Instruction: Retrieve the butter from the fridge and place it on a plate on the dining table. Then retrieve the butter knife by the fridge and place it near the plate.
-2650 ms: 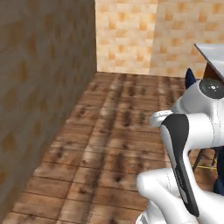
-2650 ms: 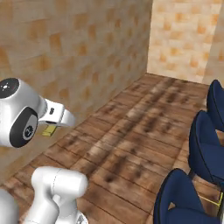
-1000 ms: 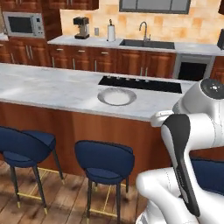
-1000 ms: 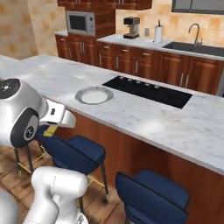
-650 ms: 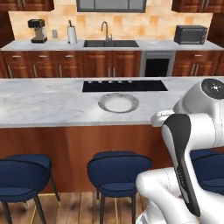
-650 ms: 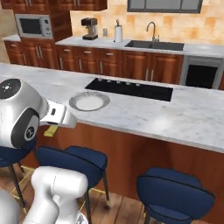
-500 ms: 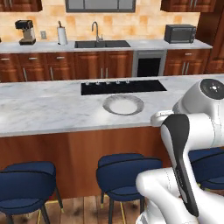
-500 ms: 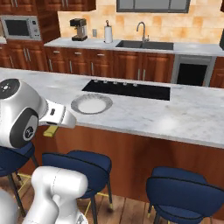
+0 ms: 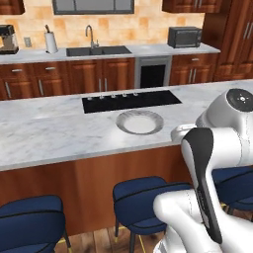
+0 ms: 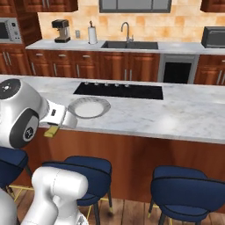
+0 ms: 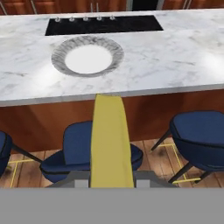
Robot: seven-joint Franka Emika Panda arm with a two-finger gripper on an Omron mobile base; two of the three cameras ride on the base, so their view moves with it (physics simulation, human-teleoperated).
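Butter (image 11: pixel 110 140), a slim yellow stick, sits clenched in the tool (image 11: pixel 111 177), short of the plate (image 11: pixel 87 56) on the tabletop (image 11: pixel 175 61). It looks light, soft and slippery; a gentle mid-length grip seems safest.

White rounded arm (image 9: pixel 217 148), dark joint caps, black inlay.

Dining table (image 9: pixel 59 133): white-grey veined marble top, smooth, slightly glossy, on a reddish-brown wood base. Plate (image 9: pixel 140 121): smooth, pale centre, grey mottled rim. Butter (image 11: pixel 111 144): plain matt yellow. Cooktop (image 9: pixel 129 101): flat glossy black. Stools (image 10: pixel 186 188): dark blue padded seats, thin dark legs. Floor (image 11: pixel 164 159): brown wood planks. Back cabinets (image 10: pixel 79 66): polished brown wood.
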